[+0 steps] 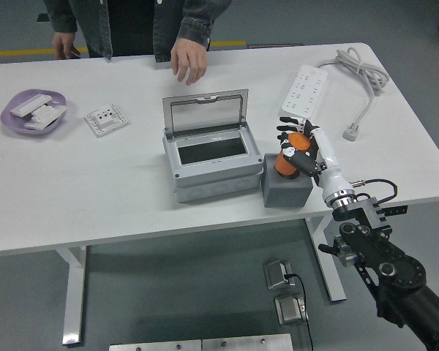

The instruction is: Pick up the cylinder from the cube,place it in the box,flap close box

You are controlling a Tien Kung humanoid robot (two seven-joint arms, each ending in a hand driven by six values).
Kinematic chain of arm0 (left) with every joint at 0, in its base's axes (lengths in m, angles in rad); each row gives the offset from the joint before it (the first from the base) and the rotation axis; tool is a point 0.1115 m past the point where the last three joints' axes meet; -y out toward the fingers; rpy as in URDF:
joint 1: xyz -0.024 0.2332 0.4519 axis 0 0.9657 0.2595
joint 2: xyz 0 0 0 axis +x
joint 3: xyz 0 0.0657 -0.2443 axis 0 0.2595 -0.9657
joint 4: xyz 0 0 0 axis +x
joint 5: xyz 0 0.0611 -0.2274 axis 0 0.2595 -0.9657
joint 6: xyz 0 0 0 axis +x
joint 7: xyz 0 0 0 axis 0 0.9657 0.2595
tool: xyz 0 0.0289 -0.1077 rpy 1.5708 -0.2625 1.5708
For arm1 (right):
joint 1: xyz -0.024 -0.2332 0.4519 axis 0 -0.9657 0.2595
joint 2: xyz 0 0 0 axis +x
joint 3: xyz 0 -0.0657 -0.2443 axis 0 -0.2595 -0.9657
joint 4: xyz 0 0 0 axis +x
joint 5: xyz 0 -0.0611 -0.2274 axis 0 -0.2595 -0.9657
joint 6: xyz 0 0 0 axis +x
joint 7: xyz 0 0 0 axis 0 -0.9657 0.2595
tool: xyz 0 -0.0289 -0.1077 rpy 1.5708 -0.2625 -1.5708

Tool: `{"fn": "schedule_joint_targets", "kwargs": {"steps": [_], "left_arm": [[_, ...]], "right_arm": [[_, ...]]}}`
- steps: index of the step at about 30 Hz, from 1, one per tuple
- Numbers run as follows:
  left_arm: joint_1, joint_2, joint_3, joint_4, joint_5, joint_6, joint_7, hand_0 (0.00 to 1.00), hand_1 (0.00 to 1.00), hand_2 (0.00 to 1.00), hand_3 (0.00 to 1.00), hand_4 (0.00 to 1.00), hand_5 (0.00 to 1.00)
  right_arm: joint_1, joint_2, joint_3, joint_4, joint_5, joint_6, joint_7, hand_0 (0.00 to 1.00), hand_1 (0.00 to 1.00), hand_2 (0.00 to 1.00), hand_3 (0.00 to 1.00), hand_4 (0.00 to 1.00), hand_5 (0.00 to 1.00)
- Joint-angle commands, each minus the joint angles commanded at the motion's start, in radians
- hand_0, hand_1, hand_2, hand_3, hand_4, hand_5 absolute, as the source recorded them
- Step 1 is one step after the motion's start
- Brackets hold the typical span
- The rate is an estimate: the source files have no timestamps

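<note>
The right hand [298, 148] pinched the orange plastic cylinder [291, 156] atop the grey cube [285, 191]; lifting toward the open grey box [208, 164] probably came next.

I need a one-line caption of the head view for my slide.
Right hand grasps the orange cylinder on the grey cube, beside the open box.

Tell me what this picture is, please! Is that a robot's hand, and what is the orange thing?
Yes! The camera sits high on a robot, looking down at a white table. The robot's right hand, with five fingers, grips an orange cylinder standing on a grey cube. Beside it is a grey box with its lid open. Farther off lie a power strip, a purple dish and a white socket plate. A person's hand hangs over the far edge.
</note>
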Motion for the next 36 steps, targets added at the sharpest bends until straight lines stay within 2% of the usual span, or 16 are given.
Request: {"fn": "schedule_joint_targets", "kwargs": {"steps": [7,8,18,25,26,31,32,36], "left_arm": [[0.000,0.001,0.001,0.000,0.001,0.000,-0.002,0.632,0.482,0.514,0.612,0.580,0.124],[0.000,0.001,0.001,0.000,0.001,0.000,-0.002,0.633,0.482,0.514,0.613,0.581,0.124],[-0.001,0.000,0.003,0.000,-0.003,0.000,-0.003,0.633,0.488,0.518,0.614,0.584,0.125],[-0.001,0.001,-0.002,0.000,0.001,0.002,-0.004,0.633,0.491,0.521,0.615,0.585,0.124],[-0.001,0.001,-0.002,0.000,0.001,0.002,-0.004,0.634,0.496,0.526,0.617,0.591,0.125],[0.000,0.002,-0.006,0.000,0.003,0.004,-0.005,0.634,0.496,0.526,0.617,0.591,0.125],[0.000,0.003,-0.007,0.000,0.003,0.005,-0.005,0.635,0.506,0.527,0.618,0.594,0.128],[0.000,0.005,-0.011,0.000,0.007,0.007,-0.005,0.635,0.506,0.527,0.618,0.594,0.128]], "right_arm": [[0.003,-0.002,-0.003,-0.001,0.000,-0.001,0.001,0.540,0.580,0.640,0.697,0.002,0.002],[0.002,-0.002,-0.003,-0.001,0.000,-0.001,0.002,0.564,0.596,0.658,0.721,0.002,0.002],[0.009,-0.002,-0.005,0.001,-0.009,-0.010,0.001,0.567,0.599,0.661,0.710,0.002,0.002],[0.055,-0.006,-0.026,0.035,-0.044,-0.030,-0.036,0.557,0.601,0.660,0.707,0.002,0.002],[0.063,-0.005,-0.029,0.040,-0.055,-0.032,-0.043,0.438,0.548,0.658,0.706,0.002,0.002],[0.115,0.006,-0.064,0.059,-0.115,-0.064,-0.077,0.438,0.548,0.658,0.706,0.002,0.002],[0.126,0.009,-0.077,0.060,-0.122,-0.075,-0.081,0.212,0.347,0.541,0.546,0.002,0.002],[0.175,0.026,-0.144,0.051,-0.174,-0.112,-0.098,0.212,0.347,0.541,0.546,0.002,0.002]]}}
